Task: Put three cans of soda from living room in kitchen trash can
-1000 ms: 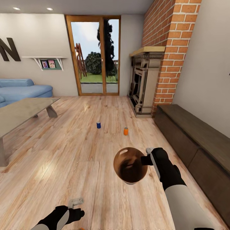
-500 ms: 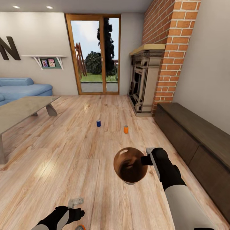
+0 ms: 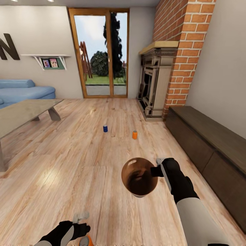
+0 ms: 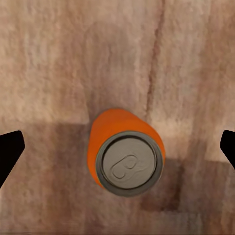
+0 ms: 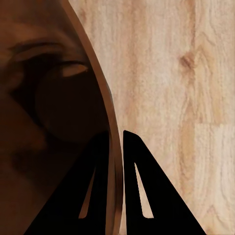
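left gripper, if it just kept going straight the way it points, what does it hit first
Most likely the orange can standing upright on the wood floor. It sits between the open fingers of the left gripper, silver top facing the camera. How far off it is, the pictures do not settle.

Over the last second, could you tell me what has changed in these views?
The camera tipped down, so an orange can came into sight under the open left gripper. Nothing was grasped or released. The right gripper stays clamped on the trash can; the far cans stand unmoved.
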Motion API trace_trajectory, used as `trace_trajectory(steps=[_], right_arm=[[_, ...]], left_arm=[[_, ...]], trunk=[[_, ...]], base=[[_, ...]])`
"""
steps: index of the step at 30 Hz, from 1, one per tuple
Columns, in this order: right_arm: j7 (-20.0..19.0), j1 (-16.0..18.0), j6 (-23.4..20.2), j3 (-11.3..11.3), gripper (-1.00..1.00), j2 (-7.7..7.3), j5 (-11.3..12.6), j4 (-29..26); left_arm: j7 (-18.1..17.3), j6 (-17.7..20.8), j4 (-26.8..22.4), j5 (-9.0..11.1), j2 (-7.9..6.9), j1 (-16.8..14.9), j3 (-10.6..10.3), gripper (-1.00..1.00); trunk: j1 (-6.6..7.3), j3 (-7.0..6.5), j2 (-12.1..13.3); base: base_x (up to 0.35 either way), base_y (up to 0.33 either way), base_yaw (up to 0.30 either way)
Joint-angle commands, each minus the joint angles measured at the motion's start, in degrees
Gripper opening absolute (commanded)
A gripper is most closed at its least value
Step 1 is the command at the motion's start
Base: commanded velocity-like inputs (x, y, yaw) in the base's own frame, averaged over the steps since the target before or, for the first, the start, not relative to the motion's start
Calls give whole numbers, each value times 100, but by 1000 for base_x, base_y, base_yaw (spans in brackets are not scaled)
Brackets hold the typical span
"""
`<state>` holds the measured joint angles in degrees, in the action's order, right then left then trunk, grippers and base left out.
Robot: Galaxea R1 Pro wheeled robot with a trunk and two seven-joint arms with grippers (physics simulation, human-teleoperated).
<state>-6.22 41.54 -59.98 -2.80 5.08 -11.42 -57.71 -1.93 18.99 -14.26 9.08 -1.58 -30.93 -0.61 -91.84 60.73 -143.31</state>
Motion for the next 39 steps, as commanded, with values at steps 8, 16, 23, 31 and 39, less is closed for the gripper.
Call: trace_trajectory(steps=[8,16,23,31,39], right_arm=[[-24,3,-2,-1,-100,-1,100,-3],[-27,5,-2,-1,-100,-2,104,-3],[-25,4,-2,-1,-100,-2,109,-3],[-28,4,-2,-1,-100,-1,113,-3],[-28,5,-2,-1,-100,-3,113,-3]], left_arm=[[0,-1,-2,-9,10,23,-13,100],[0,-18,-5,-11,17,41,-18,100],[21,-336,-4,-20,26,50,-23,100],[26,-572,-6,-19,26,50,-24,100],[26,-744,0,-27,33,52,-33,100]], trunk=[[-9,88,-6],[-17,155,-10],[-25,221,-14],[-25,221,-14],[-40,354,-23]], base=[[0,0,0],[0,0,0],[0,0,0],[0,0,0],[0,0,0]])
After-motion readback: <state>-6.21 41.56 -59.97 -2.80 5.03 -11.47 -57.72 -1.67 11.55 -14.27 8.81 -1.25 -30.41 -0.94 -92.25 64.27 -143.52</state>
